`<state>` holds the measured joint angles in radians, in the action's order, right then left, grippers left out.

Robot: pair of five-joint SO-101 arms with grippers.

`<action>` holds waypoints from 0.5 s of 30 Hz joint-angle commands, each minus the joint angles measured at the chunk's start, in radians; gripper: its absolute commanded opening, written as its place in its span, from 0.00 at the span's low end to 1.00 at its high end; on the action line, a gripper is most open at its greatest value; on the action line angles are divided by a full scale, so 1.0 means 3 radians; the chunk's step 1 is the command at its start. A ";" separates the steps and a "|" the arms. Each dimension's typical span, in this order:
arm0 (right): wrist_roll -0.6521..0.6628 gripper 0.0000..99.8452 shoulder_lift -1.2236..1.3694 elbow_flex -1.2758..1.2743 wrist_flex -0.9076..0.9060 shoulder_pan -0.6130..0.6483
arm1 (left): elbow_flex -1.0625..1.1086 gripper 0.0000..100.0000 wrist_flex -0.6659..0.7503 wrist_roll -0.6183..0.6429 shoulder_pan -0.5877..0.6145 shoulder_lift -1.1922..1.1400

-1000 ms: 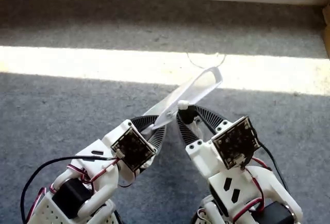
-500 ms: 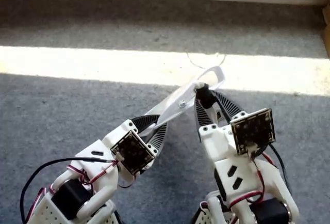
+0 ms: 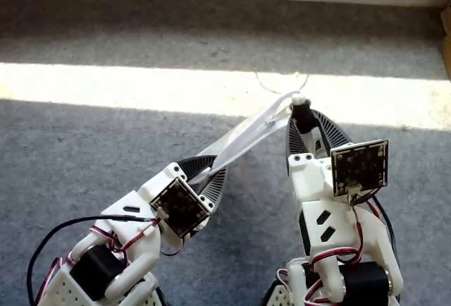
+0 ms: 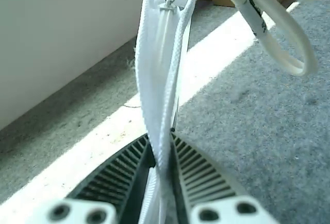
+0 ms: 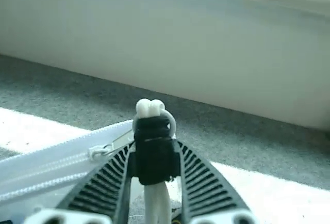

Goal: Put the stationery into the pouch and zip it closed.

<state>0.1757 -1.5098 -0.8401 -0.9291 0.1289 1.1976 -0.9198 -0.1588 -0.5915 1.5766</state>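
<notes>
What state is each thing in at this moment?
pouch: stretched between the two grippers, edge up.
zip: looks shut along the stretch in view, slider at the right gripper's end.
zip pull: clamped in the right gripper.
left gripper: shut on the pouch's near end.
right gripper: shut on the zip pull.

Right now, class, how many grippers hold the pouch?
2. The left gripper clamps the pouch at its near end; the right gripper pinches its zip pull.
</notes>
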 commanded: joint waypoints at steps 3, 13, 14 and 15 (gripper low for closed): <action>-0.0046 0.01 -0.0064 0.0018 0.0187 -0.0171 | -0.0023 0.00 -0.0036 -0.0020 0.0115 -0.0013; -0.0046 0.01 -0.0079 0.0013 0.0161 -0.0146 | -0.0038 0.01 -0.0041 -0.0020 0.0115 -0.0013; -0.0046 0.01 -0.0079 0.0013 0.0146 -0.0141 | -0.0038 0.01 -0.0041 -0.0020 0.0110 -0.0013; -0.0046 0.01 -0.0079 0.0023 0.0095 -0.0110 | -0.0043 0.01 -0.0041 -0.0020 0.0105 -0.0013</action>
<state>0.1726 -1.5098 -0.8401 -0.9291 0.1289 1.1976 -0.9198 -0.1603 -0.5915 1.5766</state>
